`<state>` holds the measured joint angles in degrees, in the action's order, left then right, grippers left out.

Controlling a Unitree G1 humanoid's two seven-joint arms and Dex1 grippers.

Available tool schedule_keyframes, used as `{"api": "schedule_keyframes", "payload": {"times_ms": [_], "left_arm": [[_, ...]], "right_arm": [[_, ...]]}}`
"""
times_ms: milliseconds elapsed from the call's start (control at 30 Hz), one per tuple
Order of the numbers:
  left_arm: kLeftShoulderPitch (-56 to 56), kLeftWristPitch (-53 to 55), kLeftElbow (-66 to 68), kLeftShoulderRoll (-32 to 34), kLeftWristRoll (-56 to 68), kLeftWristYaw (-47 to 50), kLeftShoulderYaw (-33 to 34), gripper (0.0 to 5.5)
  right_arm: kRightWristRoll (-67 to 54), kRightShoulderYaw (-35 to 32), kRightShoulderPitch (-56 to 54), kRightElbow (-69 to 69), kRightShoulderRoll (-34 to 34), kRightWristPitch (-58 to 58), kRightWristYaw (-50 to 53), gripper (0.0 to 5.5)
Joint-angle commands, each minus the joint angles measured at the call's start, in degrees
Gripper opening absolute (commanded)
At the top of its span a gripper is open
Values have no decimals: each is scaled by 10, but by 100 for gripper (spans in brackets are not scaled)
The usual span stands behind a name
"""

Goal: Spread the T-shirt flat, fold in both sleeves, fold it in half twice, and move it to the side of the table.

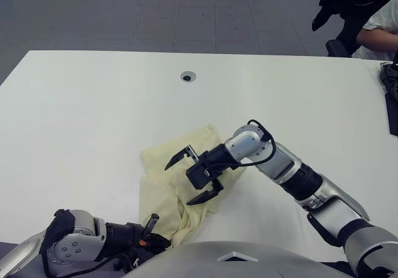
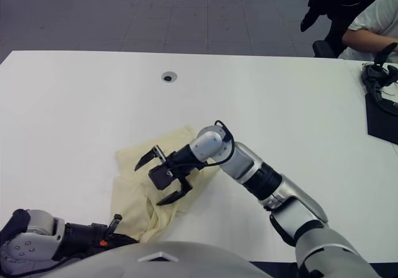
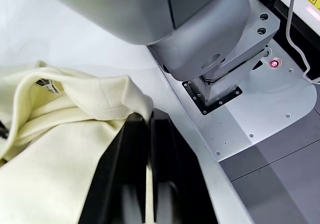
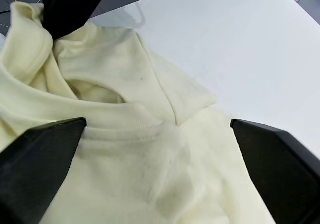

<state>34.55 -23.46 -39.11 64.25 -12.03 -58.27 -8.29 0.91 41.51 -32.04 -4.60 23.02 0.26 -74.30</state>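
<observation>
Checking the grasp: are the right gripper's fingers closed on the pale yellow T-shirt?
No, the right gripper stands open above the pale yellow T-shirt.

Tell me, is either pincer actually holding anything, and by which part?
The left pincer pinches the T-shirt by a bunched edge on the robot's side. The right pincer hangs open over the T-shirt, holding nothing.

The T-shirt (image 1: pixel 158 185), lower middle of the frame, is plain pale yellow. The table (image 1: pixel 93 116) is white, with a small grey grommet (image 1: pixel 188 76) at upper centre. The right gripper (image 1: pixel 179 183) and the left gripper (image 3: pixel 150 116) are black. The floor (image 1: pixel 155 10) along the top is grey tile.
</observation>
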Motion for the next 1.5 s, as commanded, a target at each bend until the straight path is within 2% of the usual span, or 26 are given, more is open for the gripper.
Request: {"api": "schedule_keyframes", "payload": {"times_ms": [33,433,1067,1233,1367,1500], "left_arm": [[2,2,5,4,-10,1,7,0],[0,-2,2,7,-9,-1,6,0],[1,0,12,9,-17,-3,4,0],[4,3,17,10,-12,-2,12,0],[-11,6,27,2,12,0,15,0],[-52,37,9,-27,88,15,23,0]], "right_arm": [[2,1,5,4,4,7,-8,519],[25,18,10,37,-30,-12,12,339],[27,22,24,4,0,0,-6,21],[8,-13,24,-29,28,14,-8,7],[-9,-69,41,-66,72,16,4,7],[-44,-144,75,-107,118,18,22,7]]}}
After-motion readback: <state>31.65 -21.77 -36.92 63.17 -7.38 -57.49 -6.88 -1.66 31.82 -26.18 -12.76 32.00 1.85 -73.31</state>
